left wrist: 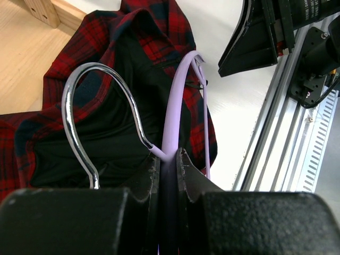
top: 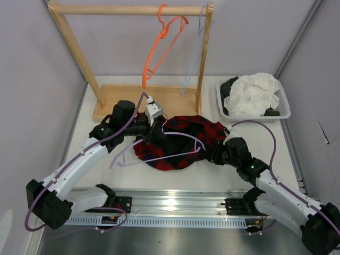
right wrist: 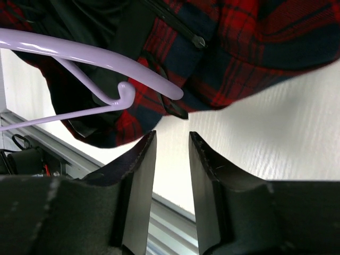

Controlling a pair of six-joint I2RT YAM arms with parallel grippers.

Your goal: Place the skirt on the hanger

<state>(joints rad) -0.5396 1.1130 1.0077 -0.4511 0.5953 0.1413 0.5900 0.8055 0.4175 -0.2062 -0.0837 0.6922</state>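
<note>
The red and black plaid skirt (top: 183, 139) lies crumpled on the white table between the two arms. The lavender hanger (top: 159, 157) is held in the air above it. In the left wrist view my left gripper (left wrist: 167, 159) is shut on the hanger (left wrist: 178, 90) at its neck, just below the silver hook (left wrist: 71, 114), with the skirt (left wrist: 143, 37) beneath. My right gripper (right wrist: 172, 142) is open and holds nothing; it hovers over bare table just short of the skirt's hem (right wrist: 239, 48). The hanger's end (right wrist: 95, 56) lies to its left. In the top view the right gripper (top: 212, 154) sits at the skirt's right edge.
A wooden rack (top: 133, 10) stands at the back with an orange hanger (top: 164, 42) and a pale blue hanger (top: 194, 53) on its bar. A white basket (top: 284, 103) holding a white garment (top: 255, 93) sits back right. An aluminium rail (top: 175, 204) runs along the near edge.
</note>
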